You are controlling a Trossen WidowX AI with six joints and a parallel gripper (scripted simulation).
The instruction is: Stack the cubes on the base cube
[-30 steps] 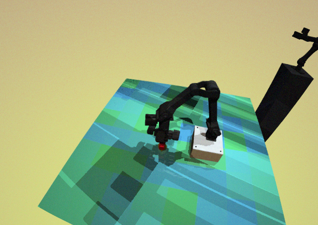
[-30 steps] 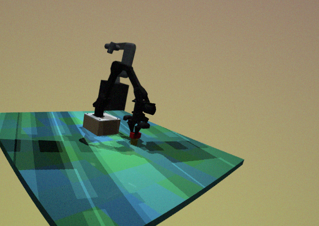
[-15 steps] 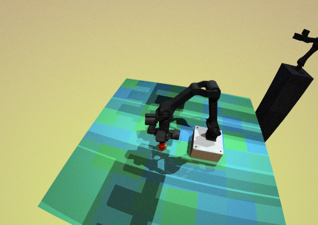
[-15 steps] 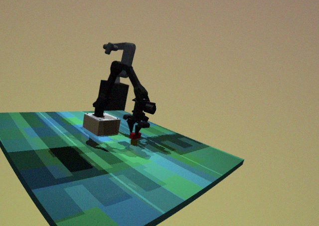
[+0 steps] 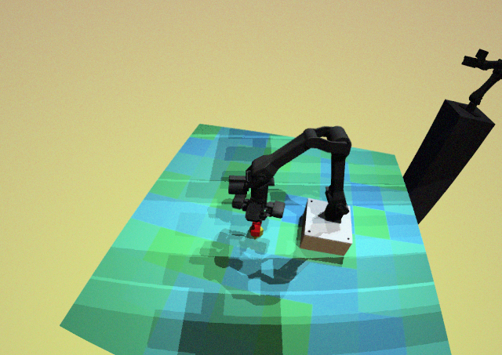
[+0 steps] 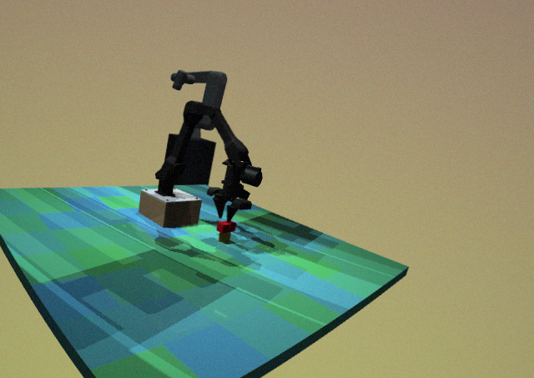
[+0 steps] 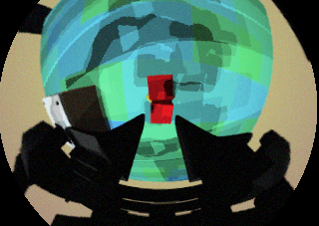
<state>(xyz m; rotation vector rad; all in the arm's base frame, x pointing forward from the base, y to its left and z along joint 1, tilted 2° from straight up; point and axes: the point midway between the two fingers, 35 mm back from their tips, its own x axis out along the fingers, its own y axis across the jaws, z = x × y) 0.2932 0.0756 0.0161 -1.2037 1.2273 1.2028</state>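
The end effector [image 5: 256, 220] [image 6: 225, 219] [image 7: 159, 117] is released above two red cubes [image 5: 256, 229] [image 6: 225, 226] [image 7: 161, 99] atop the yellowish base cube [image 6: 224, 238]; the blue-green patchwork worktop [image 5: 194, 302] [image 6: 215, 330] [image 7: 244, 82] stands amid plain tan-yellow surroundings.

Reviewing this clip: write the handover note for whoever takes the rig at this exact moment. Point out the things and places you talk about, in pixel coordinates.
Gripper [image 5: 254, 220] [image 6: 225, 219] [image 7: 159, 117]: open, holding nothing, just above the cubes.
Two red cubes [image 6: 225, 227] [image 7: 160, 88]: both on top of the yellowish base cube [image 6: 224, 238], at diagonal corners as far as the wrist view shows.
Done: both cubes placed, gripper off them.
Left: withdraw the arm; check levelness and the small gap, which I cannot confirm here.
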